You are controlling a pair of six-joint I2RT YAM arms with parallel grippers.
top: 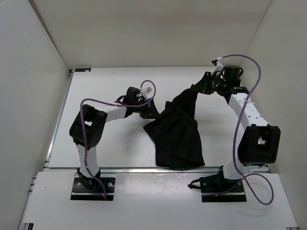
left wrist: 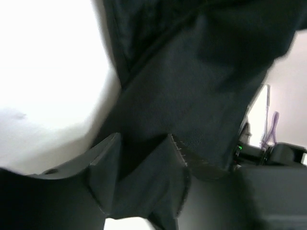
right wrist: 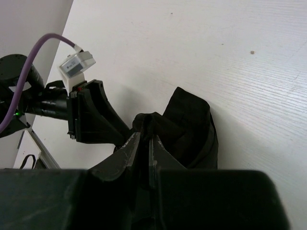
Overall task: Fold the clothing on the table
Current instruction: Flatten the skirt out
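Across the middle of the top view, the white counter (top: 110, 86) is crossed by the clothing (top: 178, 139). It is stretched from the upper right down to a crumpled heap at the lower centre, right at the counter's near edge. The upper end is held raised by the right hand (top: 200, 87), whose fingers are pressed together on a pinch of fabric. The left hand (top: 151, 114) is set against the garment's left edge. Its fingers are seen apart with cloth between them, and whether a grip has been made cannot be told. If only a thin fold is caught there, the edge could be lost on lifting. The heap could then be dragged over the near edge, or a crooked fold could be laid.
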